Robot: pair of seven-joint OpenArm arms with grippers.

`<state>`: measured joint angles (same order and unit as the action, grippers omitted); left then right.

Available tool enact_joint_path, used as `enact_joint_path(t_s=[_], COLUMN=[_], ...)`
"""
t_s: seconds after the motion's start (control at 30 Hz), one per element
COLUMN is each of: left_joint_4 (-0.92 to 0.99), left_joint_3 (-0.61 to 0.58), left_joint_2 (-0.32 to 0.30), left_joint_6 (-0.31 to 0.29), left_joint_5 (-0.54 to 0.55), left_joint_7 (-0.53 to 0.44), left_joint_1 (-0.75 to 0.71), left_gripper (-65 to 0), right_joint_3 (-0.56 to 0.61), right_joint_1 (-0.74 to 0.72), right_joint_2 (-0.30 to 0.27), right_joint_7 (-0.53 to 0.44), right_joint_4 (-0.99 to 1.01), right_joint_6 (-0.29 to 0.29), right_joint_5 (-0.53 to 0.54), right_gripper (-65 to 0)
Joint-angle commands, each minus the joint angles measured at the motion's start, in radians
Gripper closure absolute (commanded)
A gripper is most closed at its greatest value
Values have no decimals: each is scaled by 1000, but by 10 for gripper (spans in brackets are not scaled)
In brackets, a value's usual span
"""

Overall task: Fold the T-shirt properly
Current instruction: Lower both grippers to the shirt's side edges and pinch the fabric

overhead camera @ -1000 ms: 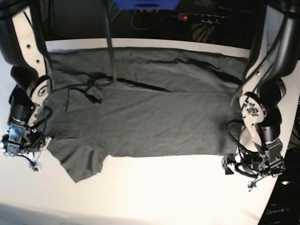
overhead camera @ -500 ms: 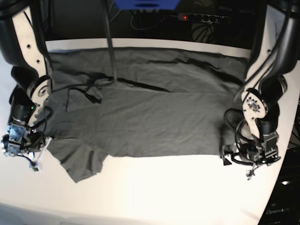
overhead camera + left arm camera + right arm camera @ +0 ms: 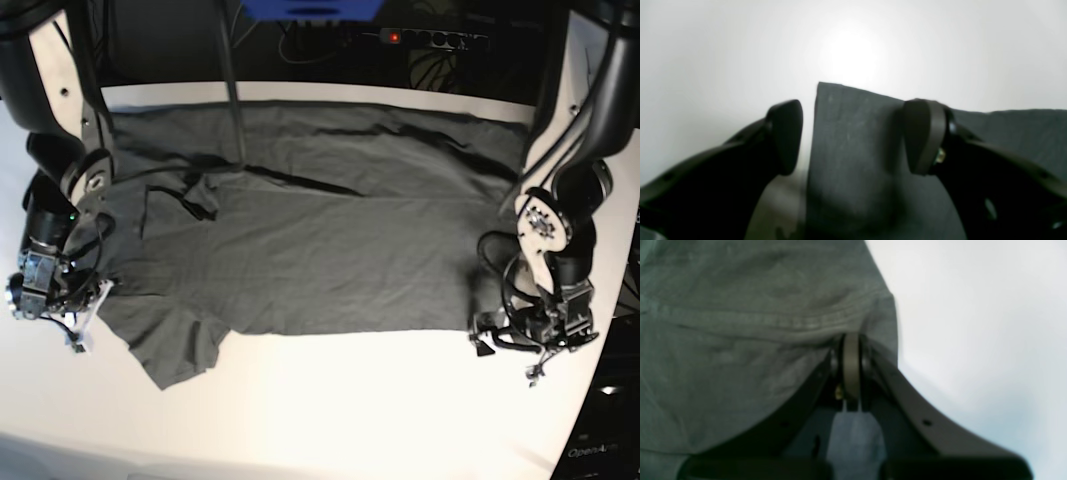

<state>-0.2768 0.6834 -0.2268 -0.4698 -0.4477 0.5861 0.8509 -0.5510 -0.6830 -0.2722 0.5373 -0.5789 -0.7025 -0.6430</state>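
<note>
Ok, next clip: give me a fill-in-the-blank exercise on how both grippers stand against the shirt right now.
1. The right gripper is ____ on the T-shirt's hemmed edge.
2. The left gripper has its jaws ____, with a corner of the T-shirt between them.
3. The T-shirt lies spread on a ____ table.
4. In the base view, the left gripper sits at the shirt's ____ corner nearest the camera.

Missing words: shut; open; white; right
</note>
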Motion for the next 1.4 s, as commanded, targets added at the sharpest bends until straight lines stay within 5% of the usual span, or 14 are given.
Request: enact_joint_path(t_s=[0.0,0.43,0.7,0.8,1.37], left_joint_4=[-12,-12,-16,-17,-23], left_joint_3=[0,2,2,2,2], left_joint_2=[-4,-1,-3,-3,-3], left_joint_6=[1,1,1,1,1], left_joint_5=[7,10,10,10,10], left_joint_7=[-12,-15,-15,-15,-16], left_joint_1=[31,15,0,-6,-106], left_gripper=[-459,-444,-94,-27,-26], right_joint_3=[3,3,3,3,65], right_joint_1=[-30,-28,-27,-27,-36], right_joint_2=[-17,-17,-26,-29,-31], right_joint_7=[-13,-12,-7,-6,-6], right_joint_4=[-17,-17,-17,-17,-57], right_joint_6=[4,4,4,4,4], right_joint_5=[10,9,9,9,-28], right_gripper=[-3,-3,-3,-3,-7])
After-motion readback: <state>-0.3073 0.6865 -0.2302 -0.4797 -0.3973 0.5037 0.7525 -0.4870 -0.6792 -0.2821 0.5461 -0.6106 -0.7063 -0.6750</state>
